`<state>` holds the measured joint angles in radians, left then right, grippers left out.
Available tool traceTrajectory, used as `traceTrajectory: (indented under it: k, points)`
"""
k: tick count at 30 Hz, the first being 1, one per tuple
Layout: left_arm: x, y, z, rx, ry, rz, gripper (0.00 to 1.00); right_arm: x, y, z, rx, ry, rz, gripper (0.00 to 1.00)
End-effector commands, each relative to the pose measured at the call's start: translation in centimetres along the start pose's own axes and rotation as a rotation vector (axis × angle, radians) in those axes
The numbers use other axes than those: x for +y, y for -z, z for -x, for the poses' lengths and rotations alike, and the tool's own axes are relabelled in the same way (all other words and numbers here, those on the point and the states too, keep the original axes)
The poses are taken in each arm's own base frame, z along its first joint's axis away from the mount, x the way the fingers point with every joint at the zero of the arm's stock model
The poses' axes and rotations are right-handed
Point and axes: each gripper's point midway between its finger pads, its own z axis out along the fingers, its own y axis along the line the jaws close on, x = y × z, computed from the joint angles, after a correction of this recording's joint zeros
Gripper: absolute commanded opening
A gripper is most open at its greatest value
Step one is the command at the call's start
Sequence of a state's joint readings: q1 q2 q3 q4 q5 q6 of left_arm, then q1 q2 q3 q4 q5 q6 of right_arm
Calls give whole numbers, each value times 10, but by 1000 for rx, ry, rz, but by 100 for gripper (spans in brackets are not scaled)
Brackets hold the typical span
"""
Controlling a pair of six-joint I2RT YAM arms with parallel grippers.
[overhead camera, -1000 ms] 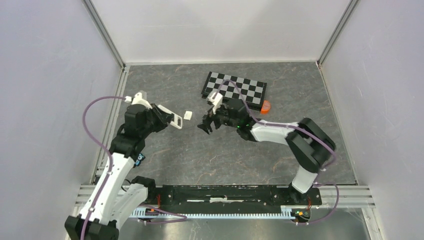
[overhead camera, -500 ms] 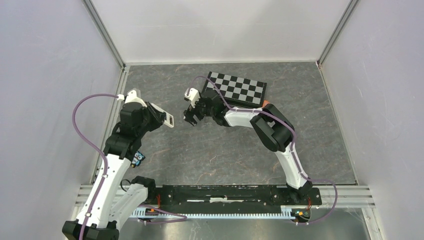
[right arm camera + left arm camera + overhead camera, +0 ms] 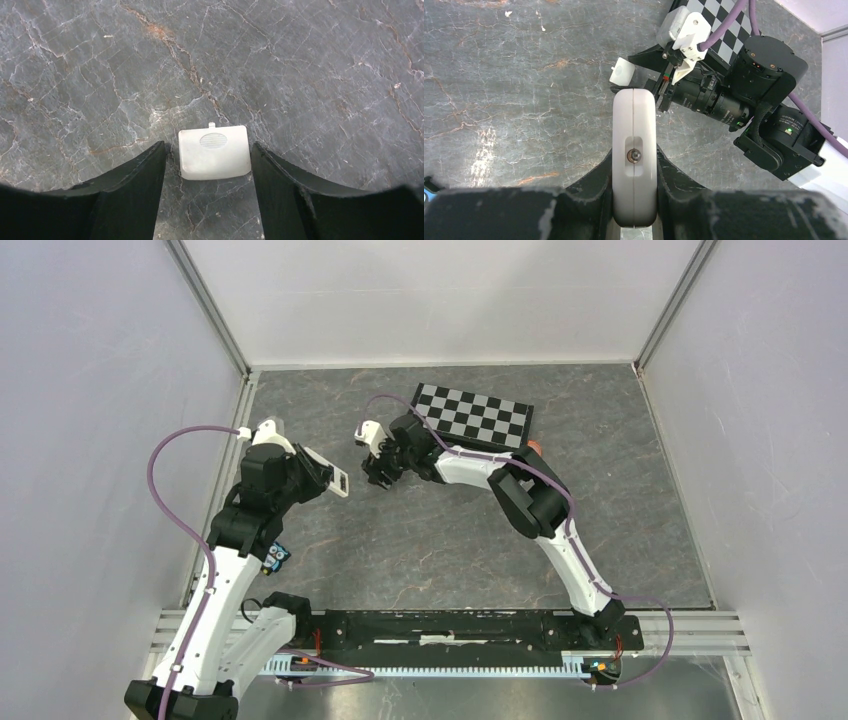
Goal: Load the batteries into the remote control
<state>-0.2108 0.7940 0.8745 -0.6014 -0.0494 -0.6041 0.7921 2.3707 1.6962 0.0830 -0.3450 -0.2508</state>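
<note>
**On the counter (image 3: 310,70): lid straddled, remote held**

The left gripper (image 3: 634,172) pinches the remote control (image 3: 634,130) by its front and back faces; it looks like light, stiff, slick plastic. The right gripper (image 3: 207,150), spread, straddles the battery cover (image 3: 215,155). No batteries visible.

Matt veined stone tabletop (image 3: 300,75), smooth white plastic remote (image 3: 634,115)

The top camera looks down from above and behind the arm bases over the whole worktop (image 3: 420,540). The right wrist camera faces straight down, very near it. The left wrist camera, farther off, faces the right gripper (image 3: 636,79); both show the white cover (image 3: 215,152).
</note>
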Motion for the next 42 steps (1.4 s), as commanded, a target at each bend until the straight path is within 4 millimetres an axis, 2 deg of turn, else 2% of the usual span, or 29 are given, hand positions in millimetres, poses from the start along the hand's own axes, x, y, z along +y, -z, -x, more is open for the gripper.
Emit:
traceTrajectory:
  k: [1,6,9,15,20,25,29,31,37,39,42]
  points:
    - [-11,8,17,-40,-44,-39,2,4,1,-20,107,76,8,63]
    - [-12,7,16,-35,-42,-47,2,6,3,-27,156,125,-20,44]
    - [-13,7,15,-31,-38,-51,2,7,10,-26,155,132,-44,40]
    - [-12,8,13,-31,-32,-56,2,12,39,-17,144,150,-64,42]
    - [-12,7,8,-29,-23,-70,2,29,71,-36,210,162,-19,46]
    - [-14,5,1,-14,-18,-94,2,54,107,-67,298,153,48,48]
    - [-14,3,-3,-7,-13,-102,2,60,128,-77,317,122,19,54]
    - [-14,3,-3,-7,-12,-104,2,58,133,-71,314,91,-9,57]
    - [-14,4,-2,-14,-17,-105,2,37,138,-39,241,-99,-186,89]
    - [-14,4,-2,-13,-16,-106,2,34,138,-35,229,-194,-233,94]
    - [-14,3,-3,-12,-17,-108,2,29,138,-35,212,-340,-312,95]
